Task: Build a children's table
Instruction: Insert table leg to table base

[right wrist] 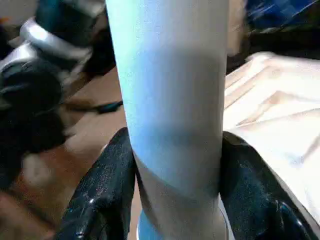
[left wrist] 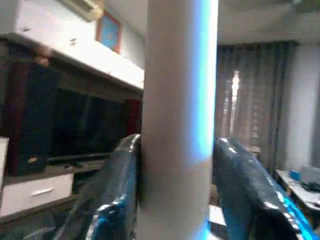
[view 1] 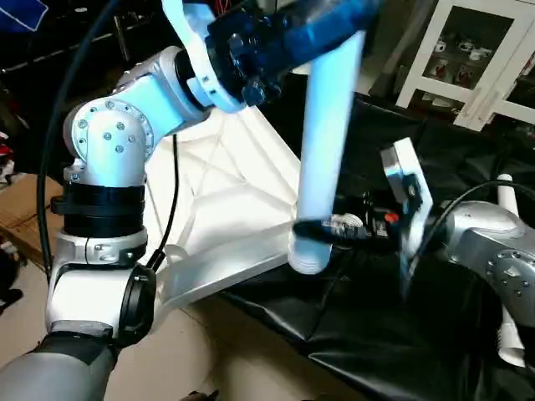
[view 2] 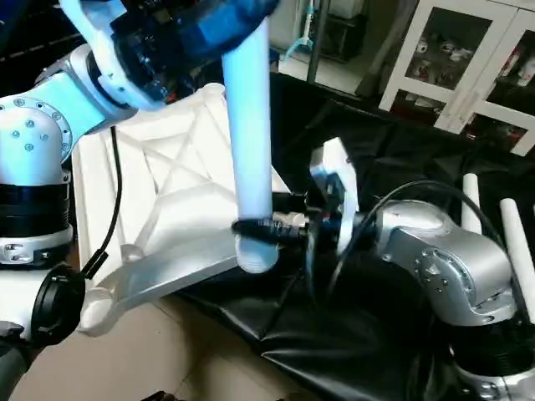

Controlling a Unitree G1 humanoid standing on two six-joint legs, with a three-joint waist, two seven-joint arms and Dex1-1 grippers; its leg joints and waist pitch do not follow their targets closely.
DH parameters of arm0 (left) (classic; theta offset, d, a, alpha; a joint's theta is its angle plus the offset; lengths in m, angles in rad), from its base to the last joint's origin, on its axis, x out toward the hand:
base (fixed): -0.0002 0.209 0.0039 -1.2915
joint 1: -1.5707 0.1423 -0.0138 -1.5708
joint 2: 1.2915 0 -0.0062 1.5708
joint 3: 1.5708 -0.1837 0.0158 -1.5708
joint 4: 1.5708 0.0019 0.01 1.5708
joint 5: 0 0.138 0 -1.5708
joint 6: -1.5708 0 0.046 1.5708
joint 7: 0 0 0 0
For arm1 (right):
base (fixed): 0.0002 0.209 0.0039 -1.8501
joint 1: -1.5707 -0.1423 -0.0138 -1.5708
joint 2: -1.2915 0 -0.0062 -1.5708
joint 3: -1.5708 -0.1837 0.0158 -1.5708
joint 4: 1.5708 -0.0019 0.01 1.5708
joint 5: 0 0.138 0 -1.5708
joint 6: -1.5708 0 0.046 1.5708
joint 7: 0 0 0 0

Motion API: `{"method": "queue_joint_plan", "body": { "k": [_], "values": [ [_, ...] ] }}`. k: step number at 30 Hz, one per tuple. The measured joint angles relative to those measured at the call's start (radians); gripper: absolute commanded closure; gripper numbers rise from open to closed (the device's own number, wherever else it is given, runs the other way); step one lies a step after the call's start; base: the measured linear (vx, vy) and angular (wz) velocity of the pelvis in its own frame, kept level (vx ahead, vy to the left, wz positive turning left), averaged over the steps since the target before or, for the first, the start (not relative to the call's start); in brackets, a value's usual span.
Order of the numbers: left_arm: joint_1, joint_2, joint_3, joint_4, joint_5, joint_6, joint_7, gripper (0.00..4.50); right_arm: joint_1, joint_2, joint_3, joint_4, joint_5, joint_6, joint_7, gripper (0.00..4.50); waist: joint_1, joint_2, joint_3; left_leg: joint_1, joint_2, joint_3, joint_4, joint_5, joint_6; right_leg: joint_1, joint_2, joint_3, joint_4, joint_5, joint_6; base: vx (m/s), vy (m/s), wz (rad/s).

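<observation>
The white table top (view 1: 226,209) lies upside down, X-ribbed underside up, on black cloth. A long white leg (view 1: 326,142) stands nearly upright at its near right corner, its threaded end (view 2: 255,255) low beside the corner. My left gripper (view 1: 292,29) is shut on the leg's upper part, its fingers (left wrist: 120,190) pressed on both sides. My right gripper (view 2: 263,227) is shut on the leg just above the thread, with its fingers (right wrist: 105,190) hugging the tube.
Two more white legs (view 2: 510,242) lie on the black cloth at the right. A white glass-door cabinet (view 1: 476,58) stands behind. Beige floor (view 1: 209,359) shows below the table top's overhanging corner.
</observation>
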Motion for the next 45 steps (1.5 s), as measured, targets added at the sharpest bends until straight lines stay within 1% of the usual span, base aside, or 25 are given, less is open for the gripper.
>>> {"method": "queue_joint_plan", "body": {
  "k": [2, 6, 8, 10, 11, 12, 13, 14, 16, 17, 18, 19, 21, 23, 25, 27, 29, 31, 33, 35, 37, 38, 40, 42, 45],
  "values": [
    [0.03, 0.011, 0.002, 0.028, 0.012, -0.003, -0.012, 1.72, 0.014, -0.004, -0.052, 0.021, -0.017, -0.016, -0.029, 2.56, 0.001, 0.001, -0.001, 0.0, 0.0, 0.0, 0.0, 0.0, 0.0, 0.0, 0.0, -0.001, 0.0, 0.0, 0.0, 0.0, 0.0, 0.0],
    [0.049, 0.034, 0.013, 0.064, 0.024, -0.006, -0.027, 1.34, 0.023, -0.005, -0.105, 0.081, -0.058, -0.052, -0.092, 2.58, -0.002, 0.002, -0.001, 0.0, 0.0, 0.0, 0.0, 0.0, 0.0, 0.0, 0.0, -0.001, 0.0, 0.0, 0.0, 0.0, 0.0, 0.0],
    [0.07, 0.059, 0.023, 0.068, 0.034, -0.012, -0.034, 1.23, 0.004, -0.004, -0.143, 0.139, -0.089, -0.082, -0.149, 2.58, -0.007, 0.008, -0.002, 0.0, 0.0, 0.0, 0.0, 0.0, 0.0, 0.0, 0.0, 0.0, 0.0, 0.0, 0.0, 0.0, 0.0, 0.0],
    [0.105, 0.075, 0.032, 0.092, 0.076, -0.053, -0.019, 1.17, -0.02, -0.003, -0.187, 0.181, -0.118, -0.113, -0.206, 2.58, -0.011, 0.013, -0.004, 0.0, -0.001, 0.0, 0.0, 0.0, 0.0, 0.0, 0.0, 0.0, 0.0, 0.0, 0.0, 0.0, 0.0, 0.0],
    [0.117, 0.072, 0.032, 0.112, 0.123, -0.097, 0.04, 0.96, -0.023, 0.008, -0.203, 0.186, -0.136, -0.127, -0.242, 2.59, -0.01, 0.014, -0.005, 0.0, 0.0, -0.001, 0.0, 0.0, 0.0, 0.001, 0.0, -0.001, 0.0, 0.0, 0.0, 0.0, 0.0, 0.0],
    [0.131, 0.069, 0.031, 0.136, 0.188, -0.147, 0.129, 0.96, -0.023, 0.016, -0.209, 0.186, -0.156, -0.143, -0.279, 2.59, -0.012, 0.015, -0.005, 0.001, 0.0, -0.001, 0.0, 0.0, 0.0, 0.002, 0.0, -0.002, 0.0, 0.0, 0.0, 0.0, 0.0, 0.0],
    [0.151, 0.065, 0.018, 0.171, 0.299, -0.212, 0.27, 0.96, -0.015, 0.029, -0.211, 0.183, -0.186, -0.157, -0.323, 2.59, -0.015, 0.015, -0.006, 0.001, 0.0, -0.001, 0.0, 0.0, 0.0, 0.002, 0.001, -0.003, 0.0, 0.0, 0.0, 0.0, 0.0, 0.0],
    [0.169, 0.065, 0.001, 0.195, 0.37, -0.237, 0.368, 0.96, -0.001, 0.037, -0.212, 0.181, -0.2, -0.16, -0.347, 2.59, -0.016, 0.014, -0.006, 0.001, 0.0, -0.002, 0.0, 0.0, 0.0, 0.003, 0.001, -0.004, -0.001, 0.0, 0.001, 0.0, 0.0, 0.0],
    [0.233, 0.079, -0.066, 0.214, 0.506, -0.242, 0.512, 0.96, 0.038, 0.064, -0.213, 0.176, -0.228, -0.16, -0.394, 2.59, -0.021, 0.01, -0.005, 0.0, 0.0, -0.002, 0.0, 0.0, 0.0, 0.002, 0.001, -0.004, -0.001, 0.0, 0.001, 0.0, 0.0, 0.0],
    [0.27, 0.071, -0.075, 0.207, 0.537, -0.252, 0.539, 0.96, 0.052, 0.076, -0.213, 0.175, -0.234, -0.161, -0.41, 2.59, -0.024, 0.008, -0.005, -0.002, 0.0, -0.002, 0.0, 0.0, 0.0, 0.0, 0.001, -0.003, -0.001, 0.0, 0.001, 0.0, 0.0, 0.0],
    [0.338, 0.046, -0.07, 0.151, 0.571, -0.287, 0.58, 0.96, 0.069, 0.096, -0.208, 0.175, -0.258, -0.177, -0.434, 2.59, -0.027, 0.004, -0.005, -0.001, 0.001, -0.001, -0.001, 0.0, 0.0, 0.0, 0.0, -0.002, -0.001, 0.0, 0.002, 0.0, 0.0, 0.0],
    [0.415, 0.003, -0.075, 0.082, 0.607, -0.332, 0.619, 0.96, 0.09, 0.118, -0.189, 0.18, -0.302, -0.202, -0.471, 2.59, -0.027, -0.001, -0.005, -0.002, 0.001, -0.001, -0.001, 0.0, -0.001, 0.0, 0.0, -0.002, -0.002, -0.001, 0.003, 0.0, 0.0, 0.0],
    [0.49, -0.046, -0.093, 0.043, 0.648, -0.385, 0.66, 0.96, 0.102, 0.134, -0.127, 0.198, -0.378, -0.255, -0.511, 2.59, -0.026, -0.006, -0.004, -0.003, 0.001, -0.002, 0.001, 0.0, 0.0, -0.004, 0.0, -0.003, -0.002, -0.001, 0.003, 0.0, 0.0, 0.0],
    [0.523, -0.095, -0.099, 0.033, 0.677, -0.412, 0.721, 0.96, 0.112, 0.129, -0.052, 0.209, -0.454, -0.304, -0.52, 2.59, -0.024, -0.005, -0.004, -0.004, 0.001, -0.001, 0.002, -0.001, 0.002, -0.004, -0.001, -0.003, -0.002, -0.001, 0.003, 0.0, 0.0, 0.0],
    [0.539, -0.144, -0.1, 0.011, 0.692, -0.436, 0.796, 0.96, 0.129, 0.122, -0.018, 0.203, -0.484, -0.314, -0.517, 2.59, -0.018, -0.006, -0.004, -0.002, 0.0, -0.001, 0.002, -0.003, 0.006, -0.001, -0.001, -0.001, -0.003, -0.001, 0.003, 0.0, 0.0, 0.0],
    [0.562, -0.177, -0.123, 0.0, 0.703, -0.464, 0.844, 0.96, 0.16, 0.154, -0.028, 0.18, -0.473, -0.32, -0.514, 2.59, -0.018, -0.012, -0.004, -0.002, 0.0, 0.0, 0.002, -0.004, 0.007, 0.001, -0.002, 0.0, -0.003, -0.001, 0.004, 0.0, 0.0, 0.0],
    [0.596, -0.18, -0.171, -0.003, 0.729, -0.479, 0.852, 0.96, 0.186, 0.185, -0.039, 0.176, -0.436, -0.328, -0.488, 2.59, -0.023, -0.021, -0.004, -0.002, 0.0, 0.001, 0.002, -0.004, 0.007, 0.001, -0.001, 0.001, -0.003, -0.001, 0.004, 0.0, 0.0, 0.0],
    [0.639, -0.188, -0.199, -0.011, 0.756, -0.48, 0.838, 0.96, 0.194, 0.226, -0.058, 0.178, -0.399, -0.335, -0.478, 2.59, -0.033, -0.025, -0.003, -0.001, 0.001, 0.0, 0.002, -0.004, 0.007, 0.0, -0.001, 0.002, -0.002, -0.001, 0.005, 0.0, 0.0, 0.0],
    [0.667, -0.19, -0.209, -0.036, 0.754, -0.484, 0.785, 0.96, 0.194, 0.246, -0.084, 0.181, -0.358, -0.334, -0.472, 2.59, -0.035, -0.029, -0.003, -0.002, 0.001, 0.0, 0.002, -0.004, 0.007, -0.001, -0.001, 0.003, -0.001, -0.001, 0.005, 0.0, 0.0, 0.0],
    [0.684, -0.161, -0.241, -0.08, 0.748, -0.504, 0.701, 0.96, 0.193, 0.25, -0.126, 0.18, -0.277, -0.32, -0.443, 2.59, -0.029, -0.03, -0.003, -0.001, 0.001, 0.0, 0.002, -0.004, 0.007, -0.001, -0.001, 0.002, -0.002, -0.001, 0.005, 0.0, 0.0, 0.0],
    [0.684, -0.1, -0.305, -0.113, 0.749, -0.519, 0.602, 0.96, 0.192, 0.241, -0.183, 0.173, -0.172, -0.286, -0.39, 2.59, -0.025, -0.028, -0.004, 0.0, 0.0, 0.0, 0.002, -0.004, 0.008, 0.0, -0.002, 0.003, -0.002, -0.001, 0.005, 0.0, 0.0, 0.0],
    [0.684, -0.09, -0.318, -0.113, 0.753, -0.519, 0.578, 0.96, 0.192, 0.233, -0.199, 0.167, -0.146, -0.273, -0.371, 2.59, -0.024, -0.027, -0.004, 0.0, 0.0, 0.0, 0.002, -0.005, 0.008, 0.001, -0.002, 0.004, -0.002, -0.001, 0.005, 0.0, 0.0, 0.0],
    [0.684, -0.085, -0.345, -0.104, 0.75, -0.517, 0.538, 0.96, 0.198, 0.2, -0.205, 0.157, -0.127, -0.258, -0.325, 2.59, -0.025, -0.027, -0.005, 0.0, -0.001, 0.0, 0.002, -0.005, 0.008, 0.001, -0.002, 0.004, -0.002, 0.0, 0.005, 0.0, 0.0, 0.0],
    [0.685, -0.075, -0.382, -0.101, 0.745, -0.513, 0.492, 0.96, 0.224, 0.166, -0.205, 0.148, -0.133, -0.258, -0.286, 2.59, -0.023, -0.026, -0.005, 0.0, -0.001, 0.0, 0.003, -0.005, 0.008, 0.003, -0.002, 0.004, -0.003, 0.0, 0.005, 0.0, 0.0, 0.0],
    [0.686, -0.064, -0.43, -0.085, 0.764, -0.509, 0.434, 0.96, 0.243, 0.145, -0.205, 0.148, -0.153, -0.263, -0.261, 2.59, -0.031, -0.023, -0.006, 0.001, 0.0, 0.001, 0.003, -0.005, 0.008, 0.003, -0.002, 0.005, -0.002, 0.0, 0.006, 0.0, 0.0, 0.0]
  ]
}}
